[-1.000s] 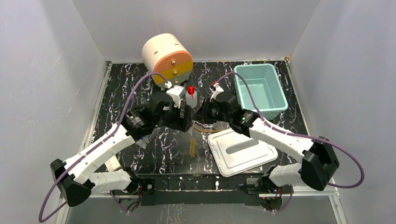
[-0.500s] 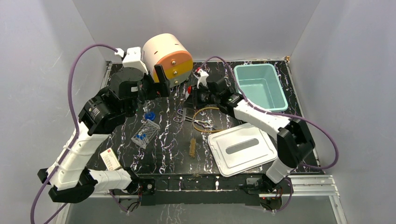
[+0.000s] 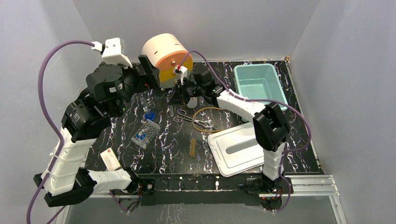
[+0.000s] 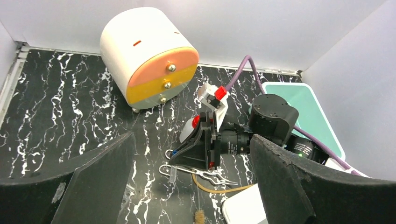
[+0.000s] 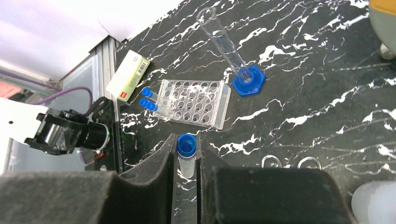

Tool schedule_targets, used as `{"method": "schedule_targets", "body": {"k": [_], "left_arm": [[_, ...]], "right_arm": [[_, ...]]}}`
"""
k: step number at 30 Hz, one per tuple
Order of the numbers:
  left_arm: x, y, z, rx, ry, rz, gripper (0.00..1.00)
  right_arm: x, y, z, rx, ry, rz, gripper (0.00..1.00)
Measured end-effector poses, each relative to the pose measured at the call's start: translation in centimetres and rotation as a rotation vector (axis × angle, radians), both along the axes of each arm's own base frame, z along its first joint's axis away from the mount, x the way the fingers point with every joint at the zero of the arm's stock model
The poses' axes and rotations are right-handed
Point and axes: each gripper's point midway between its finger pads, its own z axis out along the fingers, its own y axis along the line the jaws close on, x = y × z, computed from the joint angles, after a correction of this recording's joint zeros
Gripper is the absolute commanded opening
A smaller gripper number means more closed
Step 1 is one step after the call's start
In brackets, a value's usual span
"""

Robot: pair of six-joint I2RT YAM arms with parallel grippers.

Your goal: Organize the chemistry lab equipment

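One blue-capped test tube [image 5: 186, 147] pinched in right end effector [image 5: 186, 168]; left end effector [image 4: 191, 182] spread wide.

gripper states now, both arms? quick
Left gripper: open, empty.
Right gripper: closed on a blue-capped test tube.

My left arm [image 3: 70, 144] stands tall, elbow folded high, wrist tipped forward and down. I see the left gripper [image 4: 192, 140] with its fingers spread wide and nothing between them. My right arm [image 3: 243, 105] is bent sharply at the elbow, forearm low, reaching across to the left. The right gripper [image 5: 186, 139] pinches a blue-capped test tube [image 5: 187, 158].
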Motion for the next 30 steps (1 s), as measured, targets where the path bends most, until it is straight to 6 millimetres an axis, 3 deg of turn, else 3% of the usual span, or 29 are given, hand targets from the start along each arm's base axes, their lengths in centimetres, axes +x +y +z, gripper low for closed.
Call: {"method": "schedule_targets", "body": {"k": [11,17,30], "left_arm": [[0.8,0.1,1.5,0.042,-0.028,0.023,0.93],[1.4,-0.6,0.9,0.047,-0.009,0.025,0.93],[1.6,0.0,2.7,0.033,-0.052,0.05,0.93]], "right_arm": [[-1.4,4.2,0.0,0.04,-0.193,0.158,0.08],[-2.8,6.8,0.0,0.073,-0.313,0.229,0.08],[-5.4,9.3,-0.2,0.189,-0.538,0.366,0.08]]}}
